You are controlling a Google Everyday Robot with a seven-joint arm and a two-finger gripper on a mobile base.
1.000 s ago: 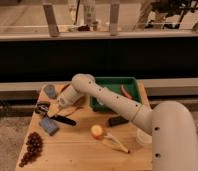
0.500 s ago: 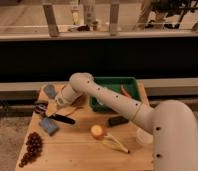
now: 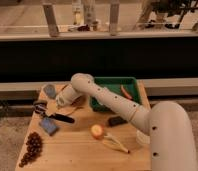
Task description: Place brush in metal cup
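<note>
The brush [image 3: 63, 118] lies flat on the wooden table [image 3: 82, 150], its thin dark handle pointing right. Just left of the handle is the brush's own shiny metal head. My gripper [image 3: 59, 103] hangs at the end of the white arm, right of the brush's head and just above the brush's left part. It is shut, and I see nothing held in it.
A blue sponge [image 3: 48, 126] lies below the brush. A blue-grey cup [image 3: 49, 91] stands at the back left and grapes [image 3: 31, 147] sit at the front left. A green tray [image 3: 117, 87] is at the back right, with a dark block [image 3: 117, 120], a round fruit [image 3: 96, 131] and a banana [image 3: 115, 144] in front.
The gripper has barely moved. The brush has shifted slightly left; the other objects lie where they were.
</note>
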